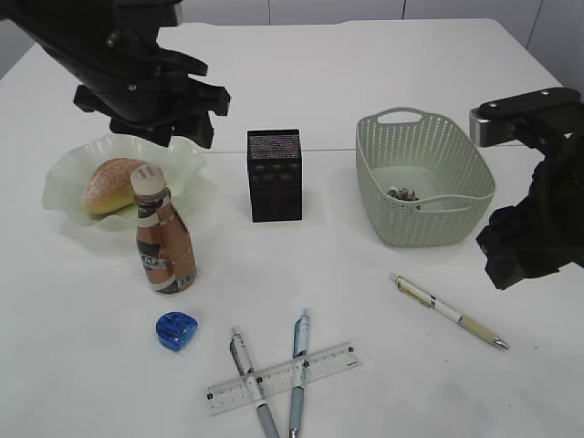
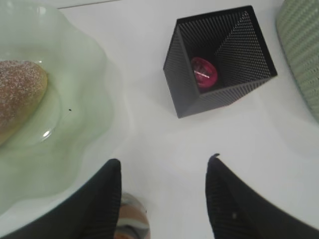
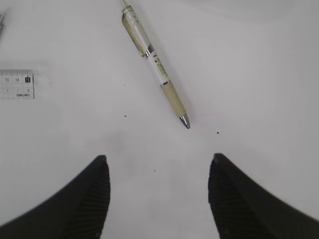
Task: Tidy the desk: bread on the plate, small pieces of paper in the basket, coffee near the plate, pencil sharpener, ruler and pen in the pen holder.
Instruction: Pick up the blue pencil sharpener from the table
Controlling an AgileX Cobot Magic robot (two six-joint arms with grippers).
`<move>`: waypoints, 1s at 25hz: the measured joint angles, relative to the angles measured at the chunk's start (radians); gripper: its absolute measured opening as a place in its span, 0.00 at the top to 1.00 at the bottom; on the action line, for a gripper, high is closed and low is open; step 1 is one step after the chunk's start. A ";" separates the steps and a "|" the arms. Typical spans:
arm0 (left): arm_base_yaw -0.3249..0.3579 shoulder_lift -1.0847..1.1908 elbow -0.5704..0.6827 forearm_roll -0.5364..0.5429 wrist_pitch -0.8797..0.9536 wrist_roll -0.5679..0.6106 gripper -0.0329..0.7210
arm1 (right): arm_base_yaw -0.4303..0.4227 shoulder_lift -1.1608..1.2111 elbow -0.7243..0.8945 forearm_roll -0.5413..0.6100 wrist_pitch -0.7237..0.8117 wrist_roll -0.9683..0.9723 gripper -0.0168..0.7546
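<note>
The bread (image 1: 114, 185) lies on the pale green plate (image 1: 64, 182). The coffee bottle (image 1: 164, 242) stands upright just in front of the plate. The black mesh pen holder (image 1: 274, 173) stands mid-table; the left wrist view shows a red object (image 2: 204, 72) inside it. Paper pieces (image 1: 401, 193) lie in the basket (image 1: 424, 178). A blue pencil sharpener (image 1: 175, 329), a ruler (image 1: 283, 377) and two pens (image 1: 251, 383) (image 1: 298, 374) lie at the front. A third pen (image 1: 447, 310) (image 3: 154, 64) lies at the right. My left gripper (image 1: 187, 123) (image 2: 164, 164) is open and empty above the plate's edge. My right gripper (image 1: 511, 255) (image 3: 159, 159) is open and empty just right of the third pen.
In the left wrist view the bottle's cap (image 2: 132, 221) shows beside the left finger, with the plate (image 2: 75, 99) to the left and the basket wall (image 2: 304, 50) at the right. The ruler's end (image 3: 17, 84) shows in the right wrist view.
</note>
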 joint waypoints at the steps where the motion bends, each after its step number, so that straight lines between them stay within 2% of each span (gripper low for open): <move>1: 0.000 -0.021 0.000 -0.013 0.029 0.024 0.42 | 0.000 0.000 0.000 0.000 0.005 0.000 0.38; 6: -0.008 -0.138 0.004 -0.055 0.161 0.103 0.42 | 0.000 0.000 0.000 0.009 0.014 0.000 0.38; 9: -0.033 -0.218 0.058 -0.061 0.198 0.122 0.42 | 0.000 0.000 0.000 0.011 0.018 0.000 0.38; 18: -0.047 -0.451 0.431 -0.137 0.147 0.129 0.42 | 0.000 0.000 0.000 0.032 0.030 0.000 0.38; 25: -0.110 -0.502 0.707 -0.174 -0.108 0.186 0.42 | 0.000 0.000 0.000 0.058 0.034 0.000 0.38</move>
